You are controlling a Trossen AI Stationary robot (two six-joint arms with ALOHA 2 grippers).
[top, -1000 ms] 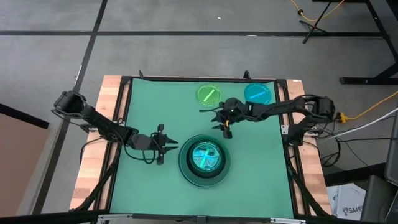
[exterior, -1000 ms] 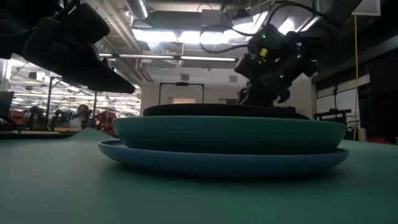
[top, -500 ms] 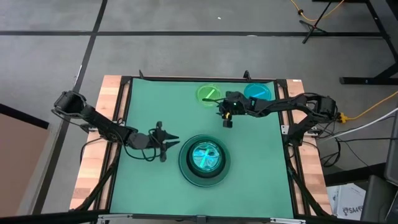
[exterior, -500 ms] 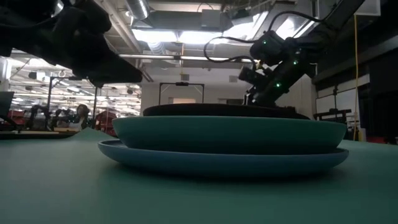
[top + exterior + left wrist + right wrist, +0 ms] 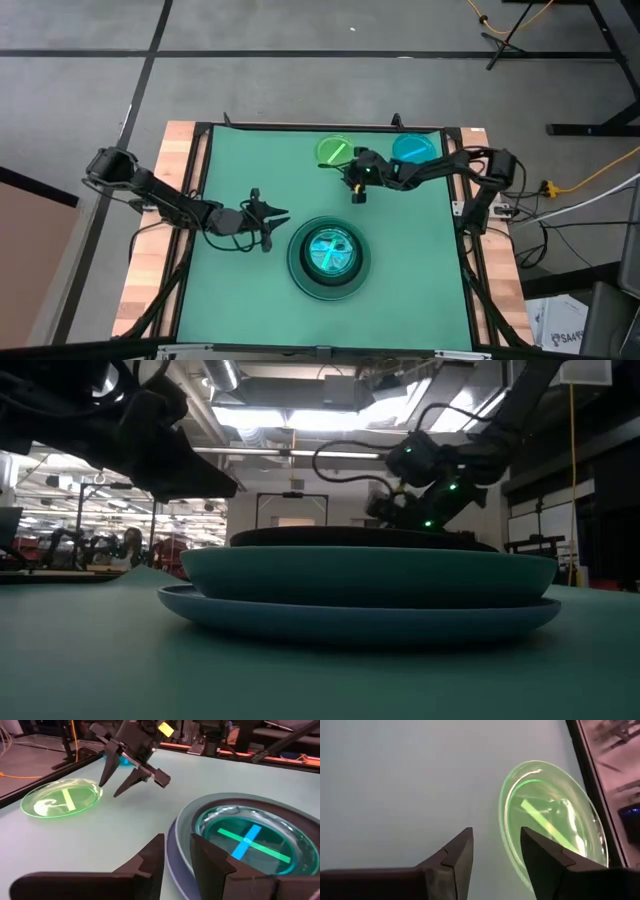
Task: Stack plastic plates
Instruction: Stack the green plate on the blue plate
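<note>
A stack of plastic plates (image 5: 329,256) sits near the middle of the table: a blue plate (image 5: 360,618) at the bottom, a dark-green one on it, a black rim above, and a translucent cyan plate (image 5: 242,837) on top. A lime-green plate (image 5: 335,151) and a second cyan plate (image 5: 415,149) lie flat by the far edge. My right gripper (image 5: 347,176) hangs open above the mat just beside the lime-green plate (image 5: 550,820), touching nothing. My left gripper (image 5: 274,224) hovers left of the stack, open by a narrow gap (image 5: 176,847).
The green mat (image 5: 250,160) is bare to the left of the lime-green plate and in front of the stack. A raised dark frame (image 5: 200,180) borders the mat, with wooden strips outside it. The room behind shows in the low view.
My right gripper has moved from beside the stack toward the far edge and a little left, coming close to the lime-green plate. My left gripper has edged toward the far edge. The plates have stayed where they were.
</note>
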